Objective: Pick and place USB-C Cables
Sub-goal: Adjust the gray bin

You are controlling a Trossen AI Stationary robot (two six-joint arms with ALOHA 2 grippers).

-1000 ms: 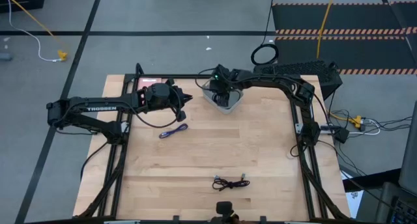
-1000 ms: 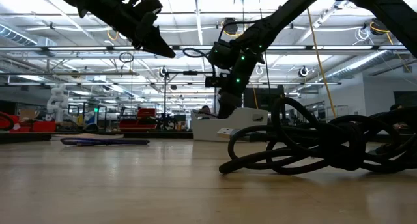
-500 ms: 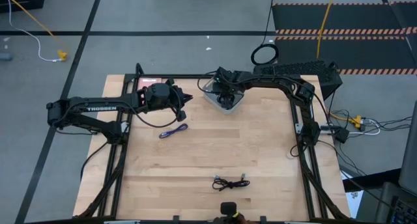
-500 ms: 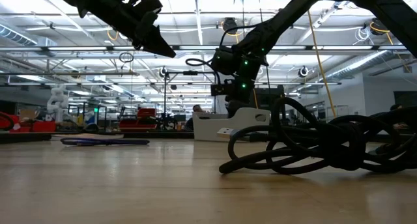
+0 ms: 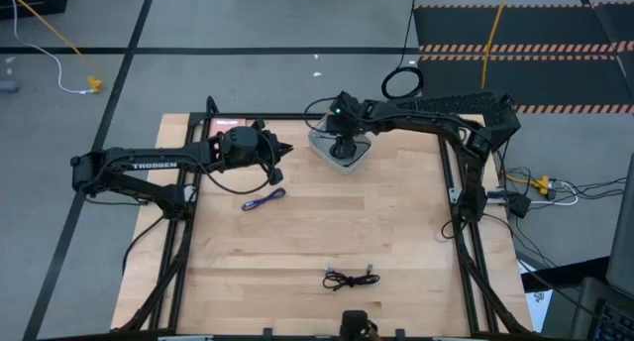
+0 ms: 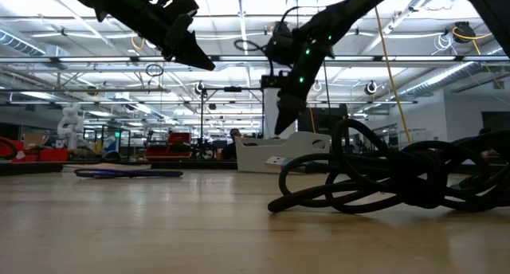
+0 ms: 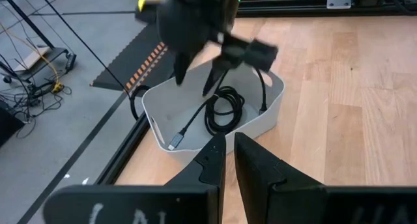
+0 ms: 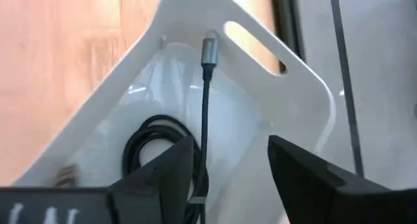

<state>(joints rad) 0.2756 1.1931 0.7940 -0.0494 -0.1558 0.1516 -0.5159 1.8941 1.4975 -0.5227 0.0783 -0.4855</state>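
A white tray (image 5: 354, 161) stands at the table's far edge. A black USB-C cable (image 7: 221, 113) lies coiled on its floor, and its silver plug (image 8: 210, 48) leans on the tray wall (image 8: 300, 74). My right gripper (image 7: 195, 77) hangs open just above that coil. A blue-purple cable (image 5: 264, 199) lies left of the table's middle. Another black cable (image 5: 352, 277) lies near the front edge. My left gripper (image 5: 284, 151) hovers shut and empty, left of the tray and above the blue-purple cable's far side.
Black frame rails (image 5: 461, 212) run along the table's left and right sides. On the floor beyond the far edge lie a black ring-shaped coil (image 5: 402, 83) and a yellow cord (image 5: 495, 34). Bare wood stretches between the two loose cables.
My right gripper has risen from low inside the tray to just above it and has opened. The black cable stays behind in the tray.
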